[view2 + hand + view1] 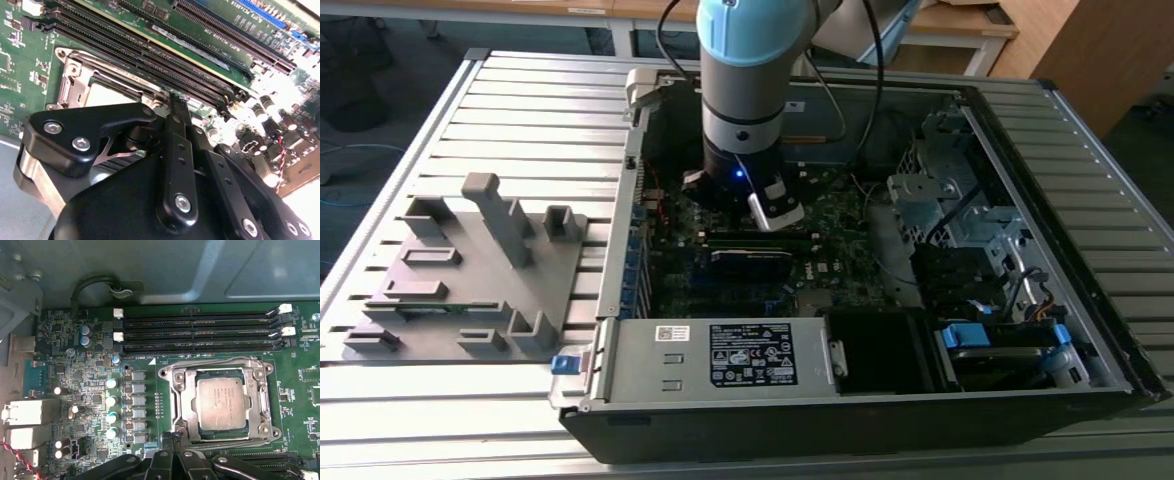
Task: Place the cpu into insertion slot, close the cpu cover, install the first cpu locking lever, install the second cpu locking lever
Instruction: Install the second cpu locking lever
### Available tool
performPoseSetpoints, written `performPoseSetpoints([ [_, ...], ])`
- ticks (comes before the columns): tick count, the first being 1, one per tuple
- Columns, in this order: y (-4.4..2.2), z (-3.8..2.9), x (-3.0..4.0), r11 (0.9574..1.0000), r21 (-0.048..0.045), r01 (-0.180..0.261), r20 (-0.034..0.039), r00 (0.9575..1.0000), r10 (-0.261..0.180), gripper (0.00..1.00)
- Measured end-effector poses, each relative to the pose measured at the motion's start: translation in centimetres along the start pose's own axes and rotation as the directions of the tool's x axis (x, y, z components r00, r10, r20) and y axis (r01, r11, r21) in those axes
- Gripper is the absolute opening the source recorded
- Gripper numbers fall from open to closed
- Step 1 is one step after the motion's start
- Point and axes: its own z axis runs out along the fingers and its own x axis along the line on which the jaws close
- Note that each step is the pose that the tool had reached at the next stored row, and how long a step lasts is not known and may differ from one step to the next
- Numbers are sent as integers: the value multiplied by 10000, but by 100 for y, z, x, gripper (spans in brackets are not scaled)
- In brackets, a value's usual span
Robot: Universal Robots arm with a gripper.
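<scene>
Silvery cover (220,371) closed over seated chip (221,403), thin, stiff, springy, best pressed at its edge; pincer (172,436) fingers together, empty.

1. Gripper (172,440) low inside the open computer case (1014,400), tips just beside the rim of the insertion slot (216,402).
2. Straight above the slot: open, only the closed cpu cover (260,400) lying flat around the cpu (221,403).
3. Beyond the slot: long memory strips (197,332), close alongside.
4. To one side: rows of upright capacitors (111,400), near.
5. Exterior view's right: drive cage (941,200) and cables crowding the case.
</scene>
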Motion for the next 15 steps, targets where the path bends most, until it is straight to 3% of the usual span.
performPoseSetpoints([
  [15, -28, 10, 13, 10000, -9, -1, -2, 10000, 1, 10],
])
